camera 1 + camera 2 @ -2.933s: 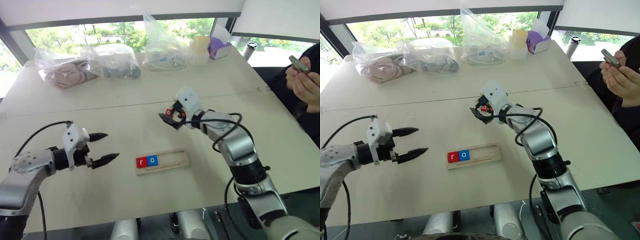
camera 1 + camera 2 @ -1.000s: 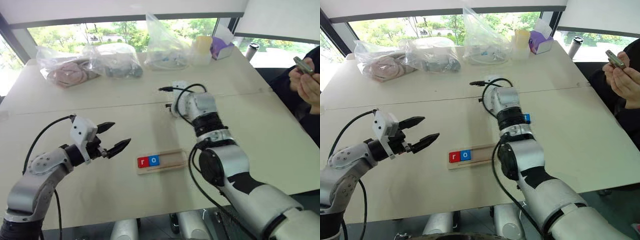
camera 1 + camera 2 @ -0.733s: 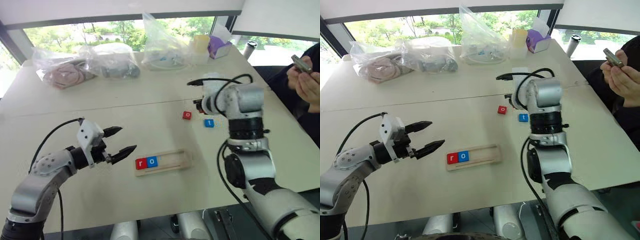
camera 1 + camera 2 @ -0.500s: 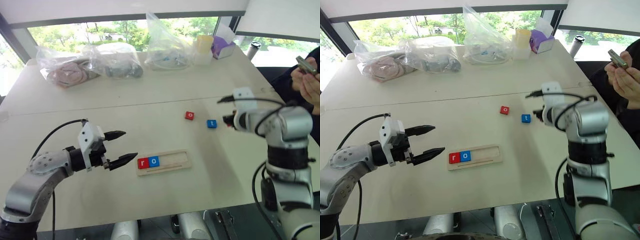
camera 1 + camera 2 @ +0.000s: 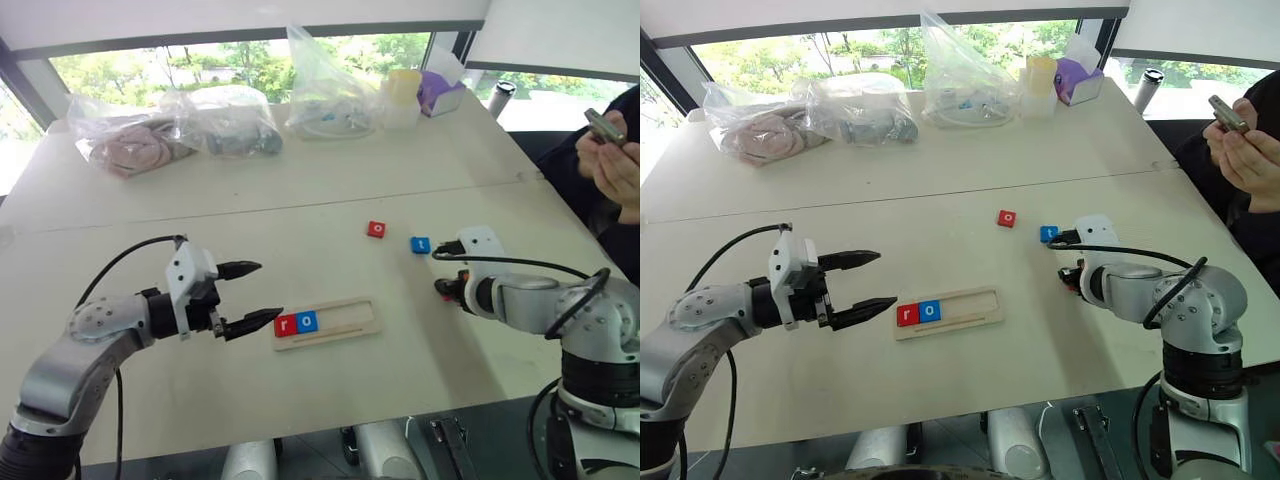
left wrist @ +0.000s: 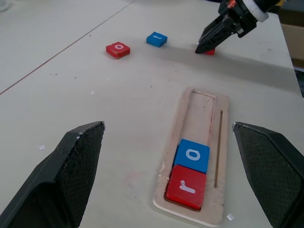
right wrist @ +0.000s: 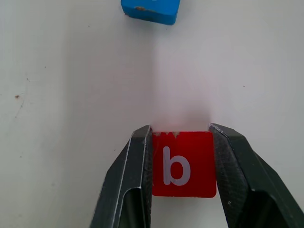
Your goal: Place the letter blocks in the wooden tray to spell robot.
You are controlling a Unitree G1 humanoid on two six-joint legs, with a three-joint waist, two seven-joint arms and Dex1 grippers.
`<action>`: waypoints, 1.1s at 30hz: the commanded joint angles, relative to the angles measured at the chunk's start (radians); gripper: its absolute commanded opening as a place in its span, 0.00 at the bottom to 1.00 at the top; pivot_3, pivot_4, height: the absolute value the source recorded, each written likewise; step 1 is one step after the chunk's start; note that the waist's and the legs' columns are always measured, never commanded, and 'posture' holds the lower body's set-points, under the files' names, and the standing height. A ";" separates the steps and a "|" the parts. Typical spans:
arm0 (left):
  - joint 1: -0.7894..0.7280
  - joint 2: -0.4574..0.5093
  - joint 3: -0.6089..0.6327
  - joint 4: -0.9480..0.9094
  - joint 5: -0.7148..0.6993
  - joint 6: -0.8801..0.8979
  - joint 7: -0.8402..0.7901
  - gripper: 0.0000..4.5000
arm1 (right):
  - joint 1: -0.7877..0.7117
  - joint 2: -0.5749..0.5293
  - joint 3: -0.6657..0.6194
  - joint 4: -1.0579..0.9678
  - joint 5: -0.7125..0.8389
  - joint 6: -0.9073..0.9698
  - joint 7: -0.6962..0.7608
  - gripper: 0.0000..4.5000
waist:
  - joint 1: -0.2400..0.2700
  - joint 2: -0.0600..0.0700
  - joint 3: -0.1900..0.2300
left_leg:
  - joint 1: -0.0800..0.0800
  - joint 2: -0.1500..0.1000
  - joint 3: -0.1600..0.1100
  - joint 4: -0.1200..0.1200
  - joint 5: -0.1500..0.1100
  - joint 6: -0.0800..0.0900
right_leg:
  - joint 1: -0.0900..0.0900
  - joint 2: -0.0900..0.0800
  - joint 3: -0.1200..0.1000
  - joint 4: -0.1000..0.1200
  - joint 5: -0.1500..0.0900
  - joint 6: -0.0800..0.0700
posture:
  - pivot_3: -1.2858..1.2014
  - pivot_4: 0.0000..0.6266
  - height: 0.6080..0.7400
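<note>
The wooden tray (image 5: 350,317) lies mid-table with a red r block (image 5: 285,324) and a blue o block (image 5: 307,321) at its left end. A red o block (image 5: 376,229) and a blue t block (image 5: 420,244) lie loose behind and to the right of it. My right gripper (image 5: 442,290) sits low over the table, right of the tray and just in front of the blue t. It is shut on a red b block (image 7: 183,164). My left gripper (image 5: 268,290) hovers just left of the tray, open and holding nothing.
Plastic bags (image 5: 225,120) with contents, a yellow cup (image 5: 402,92) and a purple box (image 5: 440,95) line the table's far side. A person's hands holding a phone (image 5: 605,130) are at the right edge. A seam (image 5: 200,215) crosses the tabletop behind the blocks.
My right arm swung from behind the tray to the right and toward me, now gripping the red b, which uncovered the loose red o and blue t. The left gripper edged toward the tray.
</note>
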 commanded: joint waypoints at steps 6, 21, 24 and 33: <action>0.024 0.003 -0.019 -0.067 0.003 -0.007 0.018 1.00 | 0.018 -0.035 0.001 0.024 0.131 0.007 -0.100 0.57 | 0.002 0.000 0.000 | 0.000 0.000 -0.001 0.001 0.000 0.000 | 0.000 0.000 0.000 0.000 0.000 0.000 | 0.52 0.24 1.00; 0.013 0.078 0.040 -0.019 -0.022 -0.009 -0.065 1.00 | 0.168 -0.805 0.387 -0.156 -0.462 -0.859 1.180 0.99 | 0.009 0.001 0.005 | 0.000 -0.001 0.000 -0.001 0.000 0.000 | 0.000 0.000 -0.001 -0.002 -0.001 0.002 | 0.52 0.24 1.00; 0.003 0.082 0.056 0.015 -0.010 -0.020 -0.065 1.00 | 0.230 -0.824 0.408 -0.066 -0.613 -1.107 1.353 0.99 | 0.008 0.000 0.006 | 0.000 -0.001 0.002 0.000 0.000 0.000 | 0.000 -0.001 0.000 -0.002 -0.002 0.002 | 0.52 0.24 1.00; 0.031 0.070 0.052 -0.025 -0.016 -0.023 -0.050 1.00 | 0.119 -0.646 0.462 0.236 -0.863 -1.400 1.564 0.99 | 0.003 -0.001 0.008 | 0.001 -0.001 0.003 0.003 0.000 -0.001 | 0.000 -0.002 0.001 0.000 -0.001 0.001 | 0.52 0.24 1.00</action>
